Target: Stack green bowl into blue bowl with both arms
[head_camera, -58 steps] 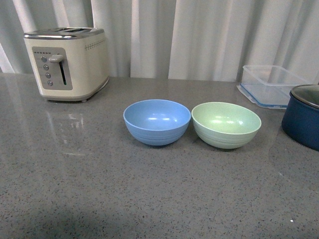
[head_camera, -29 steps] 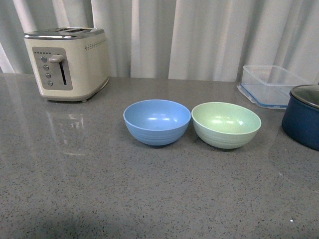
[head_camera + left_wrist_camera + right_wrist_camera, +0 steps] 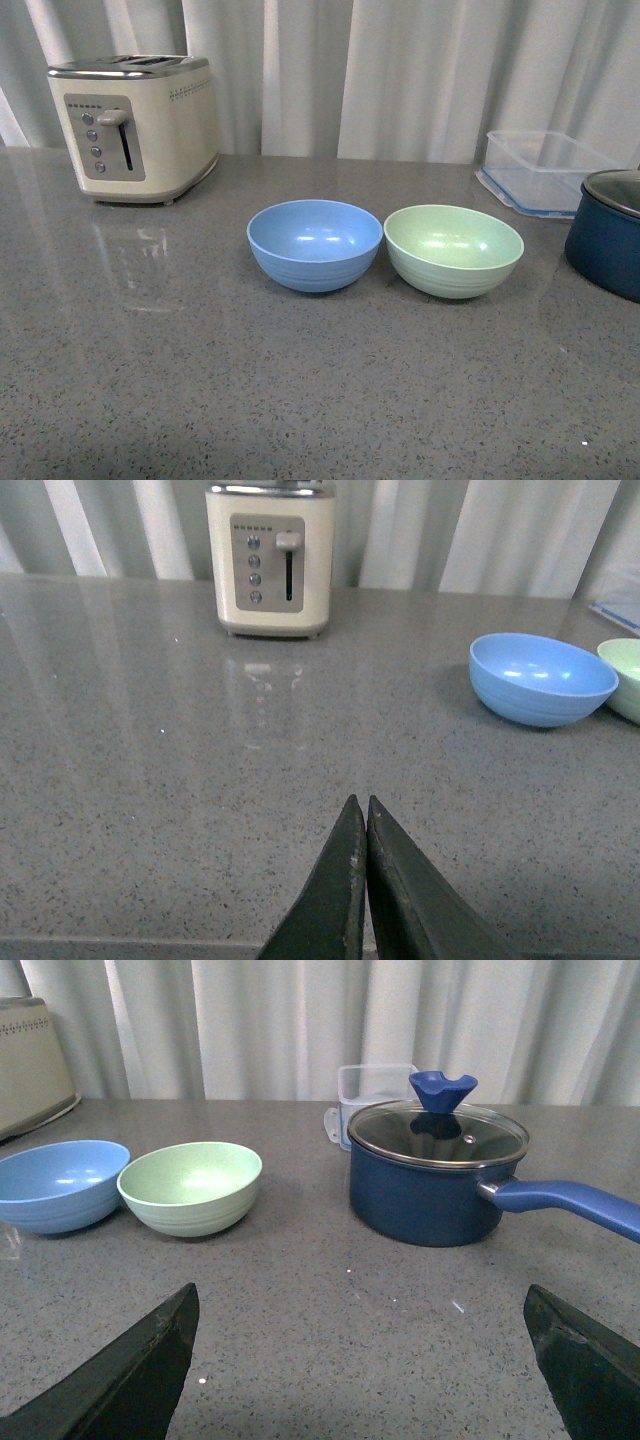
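Nothing on the counter (image 3: 200, 380) has shifted from the front view of a moment ago: both bowls and everything around them lie just as they did, and neither of my arms shows there. The blue bowl (image 3: 315, 243) stands upright near the middle of the counter, empty. The green bowl (image 3: 454, 249) stands upright just beside it on its right, also empty. Their rims come very close, though I cannot tell whether they touch. Further right stands the navy pot (image 3: 608, 235). My right wrist view shows a glass lid (image 3: 437, 1132) with a blue knob seated on it, and what is inside I cannot make out. Behind the pot sits a clear container (image 3: 545, 170), lidless and empty. A cream toaster (image 3: 135, 125) stands at the far left, before the pale curtain (image 3: 400, 70). My left tool (image 3: 362, 815) is closed, fingers pressed together on nothing, above bare counter well apart from the blue bowl. My right tool (image 3: 360, 1295) is spread wide, holding nothing, with both bowls and the pot ahead of it.
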You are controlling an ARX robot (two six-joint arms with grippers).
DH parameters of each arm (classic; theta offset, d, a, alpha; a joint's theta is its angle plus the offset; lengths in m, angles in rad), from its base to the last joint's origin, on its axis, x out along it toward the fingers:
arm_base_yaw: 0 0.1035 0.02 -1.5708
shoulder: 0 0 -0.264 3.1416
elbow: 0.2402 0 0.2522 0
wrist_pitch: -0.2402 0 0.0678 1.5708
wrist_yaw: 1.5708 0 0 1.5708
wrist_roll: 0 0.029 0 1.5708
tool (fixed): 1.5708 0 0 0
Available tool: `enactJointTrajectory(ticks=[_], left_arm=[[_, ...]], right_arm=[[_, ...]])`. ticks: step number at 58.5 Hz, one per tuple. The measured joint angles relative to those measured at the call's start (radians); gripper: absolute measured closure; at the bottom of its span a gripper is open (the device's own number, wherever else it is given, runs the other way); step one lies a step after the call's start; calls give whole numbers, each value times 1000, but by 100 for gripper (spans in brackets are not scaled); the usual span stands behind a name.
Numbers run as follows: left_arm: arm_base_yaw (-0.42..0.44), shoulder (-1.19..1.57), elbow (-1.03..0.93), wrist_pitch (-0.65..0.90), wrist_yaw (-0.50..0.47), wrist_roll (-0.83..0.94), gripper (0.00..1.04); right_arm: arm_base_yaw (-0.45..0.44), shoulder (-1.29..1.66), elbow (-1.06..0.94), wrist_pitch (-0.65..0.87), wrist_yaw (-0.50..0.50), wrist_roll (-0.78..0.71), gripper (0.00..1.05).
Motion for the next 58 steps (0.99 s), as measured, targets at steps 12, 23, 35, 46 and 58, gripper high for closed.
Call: enactJointTrajectory(ticks=[12, 23, 35, 46, 58], left_arm=[[0, -39, 0, -13, -1, -1, 101], [0, -39, 0, -13, -1, 0, 64], [0, -40, 0, -13, -1, 0, 28], [0, -39, 0, -13, -1, 2, 8], [0, -40, 0, -13, -1, 2, 7]], right_arm=[[0, 0, 0, 0, 0, 0, 10], [0, 0, 0, 0, 0, 0, 10], [0, 0, 0, 0, 0, 0, 10], [17, 83, 49, -76, -28, -53, 10], [107, 587, 381, 14, -43, 26, 10]])
